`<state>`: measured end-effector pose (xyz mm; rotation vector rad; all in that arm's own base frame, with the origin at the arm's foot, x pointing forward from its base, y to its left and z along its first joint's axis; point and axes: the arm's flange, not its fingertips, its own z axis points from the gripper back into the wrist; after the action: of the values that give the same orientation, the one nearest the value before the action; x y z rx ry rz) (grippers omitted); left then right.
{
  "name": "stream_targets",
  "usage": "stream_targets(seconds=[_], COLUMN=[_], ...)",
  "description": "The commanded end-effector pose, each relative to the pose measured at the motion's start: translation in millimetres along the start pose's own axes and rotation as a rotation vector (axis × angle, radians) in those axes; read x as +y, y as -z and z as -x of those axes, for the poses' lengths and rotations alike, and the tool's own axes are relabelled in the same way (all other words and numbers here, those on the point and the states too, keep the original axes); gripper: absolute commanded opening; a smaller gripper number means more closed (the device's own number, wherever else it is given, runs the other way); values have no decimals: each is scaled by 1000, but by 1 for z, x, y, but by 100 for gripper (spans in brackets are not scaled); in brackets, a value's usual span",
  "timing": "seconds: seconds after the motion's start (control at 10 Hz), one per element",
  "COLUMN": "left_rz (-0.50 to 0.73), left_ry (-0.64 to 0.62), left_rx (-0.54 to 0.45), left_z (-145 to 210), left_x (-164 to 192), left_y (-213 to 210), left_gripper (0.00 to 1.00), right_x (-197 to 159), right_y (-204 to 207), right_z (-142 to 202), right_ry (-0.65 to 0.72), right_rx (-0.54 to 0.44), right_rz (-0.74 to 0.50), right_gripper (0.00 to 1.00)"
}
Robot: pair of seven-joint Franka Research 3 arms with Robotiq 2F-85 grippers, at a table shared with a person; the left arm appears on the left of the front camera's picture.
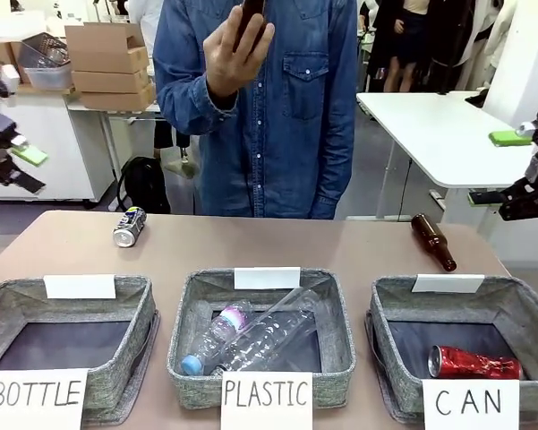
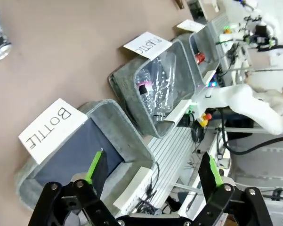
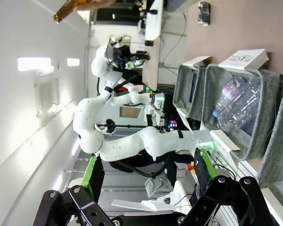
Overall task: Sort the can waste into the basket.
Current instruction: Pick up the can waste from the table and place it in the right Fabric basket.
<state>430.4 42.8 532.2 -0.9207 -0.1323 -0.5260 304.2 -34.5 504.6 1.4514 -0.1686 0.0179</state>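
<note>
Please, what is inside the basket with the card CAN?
One red can lies on the dark floor of the basket. The white card covers the front strip of floor, so that part cannot be seen.

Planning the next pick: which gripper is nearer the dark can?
Left. The left gripper hovers up and left of the dark can; the right gripper is far off to its right.
</note>
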Motion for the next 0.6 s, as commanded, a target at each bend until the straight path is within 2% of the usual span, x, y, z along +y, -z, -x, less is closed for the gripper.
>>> stream_targets(seconds=[0.0, 0.2, 0.3, 0.5], left_rz=[-19, -18, -44, -127], left_ry=[0, -31, -102, -147], left_rx=[-5, -33, -94, -119], left_z=[4, 26, 43, 83], left_x=[-5, 9, 21, 39], left_y=[-32, -74, -99, -143], left_gripper=[100, 100, 100, 100], right_x=[0, 0, 0, 0], right_y=[-1, -1, -1, -1], right_z=[-1, -1, -1, -1], right_ry=[-19, -19, -19, -19], right_rx=[8, 8, 8, 8], right_rz=[4, 4, 4, 4], right_gripper=[100, 100, 100, 100])
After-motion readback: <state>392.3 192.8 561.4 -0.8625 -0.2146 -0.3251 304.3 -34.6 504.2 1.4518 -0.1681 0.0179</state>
